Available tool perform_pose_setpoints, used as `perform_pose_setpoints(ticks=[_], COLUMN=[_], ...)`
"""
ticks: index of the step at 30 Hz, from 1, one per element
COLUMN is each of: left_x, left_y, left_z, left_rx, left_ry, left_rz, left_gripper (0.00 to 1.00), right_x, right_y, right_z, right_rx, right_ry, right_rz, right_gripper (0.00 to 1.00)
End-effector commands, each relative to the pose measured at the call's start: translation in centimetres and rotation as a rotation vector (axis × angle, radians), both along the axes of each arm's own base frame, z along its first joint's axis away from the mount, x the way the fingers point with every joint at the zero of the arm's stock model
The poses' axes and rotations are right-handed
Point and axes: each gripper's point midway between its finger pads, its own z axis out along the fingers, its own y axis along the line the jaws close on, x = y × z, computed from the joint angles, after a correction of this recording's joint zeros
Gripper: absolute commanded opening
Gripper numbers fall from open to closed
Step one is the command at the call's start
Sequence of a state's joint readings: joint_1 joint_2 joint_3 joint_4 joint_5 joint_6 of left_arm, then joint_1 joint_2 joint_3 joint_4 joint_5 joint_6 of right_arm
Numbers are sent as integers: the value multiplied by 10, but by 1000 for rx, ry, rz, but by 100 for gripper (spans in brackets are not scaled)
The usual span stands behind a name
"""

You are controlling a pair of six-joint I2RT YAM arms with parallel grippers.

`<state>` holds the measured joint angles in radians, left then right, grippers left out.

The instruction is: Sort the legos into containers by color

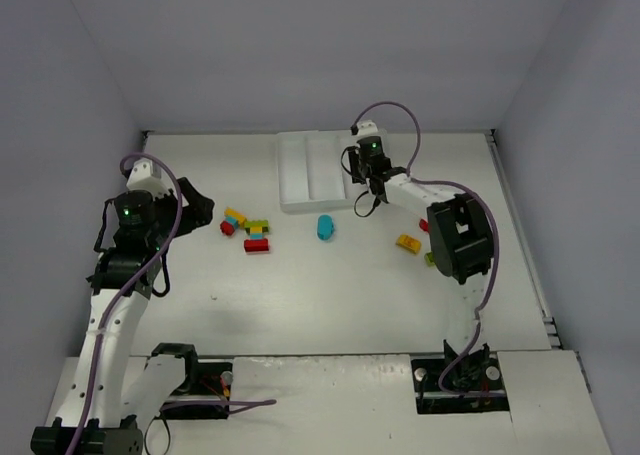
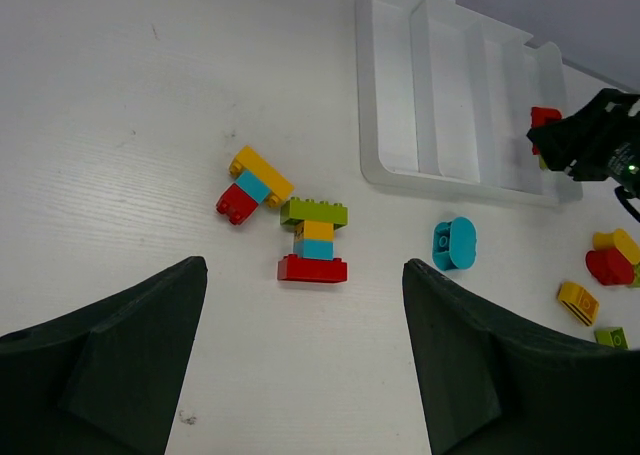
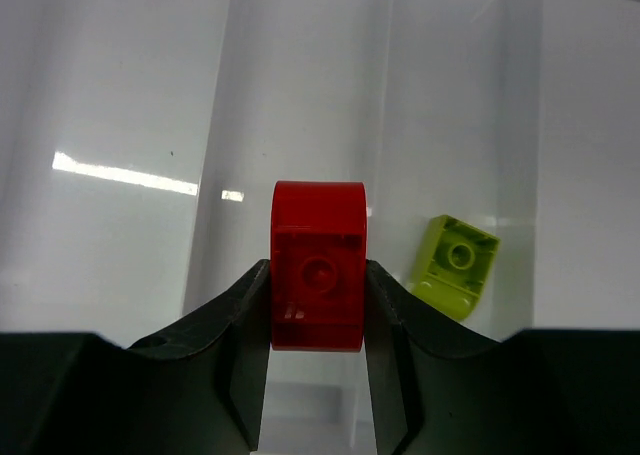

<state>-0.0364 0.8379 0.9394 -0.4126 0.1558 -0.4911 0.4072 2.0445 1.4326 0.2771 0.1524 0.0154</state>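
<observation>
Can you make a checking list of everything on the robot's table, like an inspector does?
Surface: white table, a few tiny dark specks.
Job's things: white tray at the far side, lime green brick lying in one compartment; cyan rounded brick, four-colour stack, yellow-cyan-red cluster and yellow brick loose on the table.
Clutter: nothing seen.
Grippers: left gripper open, holding nothing; right gripper shut on red brick above the tray.
Cables: purple cables loop along both arms.
Surroundings: plain pale walls.
</observation>
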Motion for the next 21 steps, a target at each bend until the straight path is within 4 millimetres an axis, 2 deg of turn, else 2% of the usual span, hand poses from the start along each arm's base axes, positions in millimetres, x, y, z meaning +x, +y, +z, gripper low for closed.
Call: perform_pose_setpoints(ticks=[1, 3, 5, 7, 8, 9, 10, 11, 12, 14, 15, 16, 18, 19, 21], left_x=[9, 9, 10, 10, 11, 11, 11, 11, 12, 11, 12, 11, 11, 11, 10], left_y=[-2, -2, -3, -5, -5, -5, -6, -6, -6, -5, -5, -5, -5, -5, -5], left_z=[23, 24, 23, 23, 22, 23, 22, 22, 22, 22, 22, 22, 22, 22, 23], left_rx=[-16, -16, -18, -22, -23, -24, -26, -26, -26, -24, -25, -24, -24, -23, -22], left_ry=[-81, -83, -81, -79, -76, -76, -73, -73, -72, -73, -75, -73, -73, -73, -76], left_rz=[-6, -8, -12, -20, -21, -23, -27, -27, -27, -24, -24, -23, -23, -21, -22], left_gripper=[73, 73, 73, 73, 73, 73, 73, 73, 73, 73, 73, 73, 73, 73, 73], right_x=[26, 31, 36, 39, 39, 39, 39, 38, 38, 33, 30, 26, 13, 4, -18], right_y=[15, 15, 18, 18, 20, 20, 20, 19, 18, 16, 15, 14, 11, 14, 17], right_z=[17, 1, -5, -3, 1, 4, 10, 14, 19, 33, 39, 58, 63, 83, 77], right_rx=[19, 19, 16, 15, 20, 23, 24, 28, 31, 40, 44, 64, 74, 111, 133], right_ry=[-66, -43, -38, -44, -48, -53, -62, -68, -75, -91, -98, -123, -117, -140, -107], right_rz=[50, 55, 63, 65, 79, 82, 83, 80, 79, 72, 69, 66, 63, 64, 68], right_gripper=[10, 15, 18, 27, 31, 42, 48, 48, 56, 65, 66, 69, 73, 73, 73])
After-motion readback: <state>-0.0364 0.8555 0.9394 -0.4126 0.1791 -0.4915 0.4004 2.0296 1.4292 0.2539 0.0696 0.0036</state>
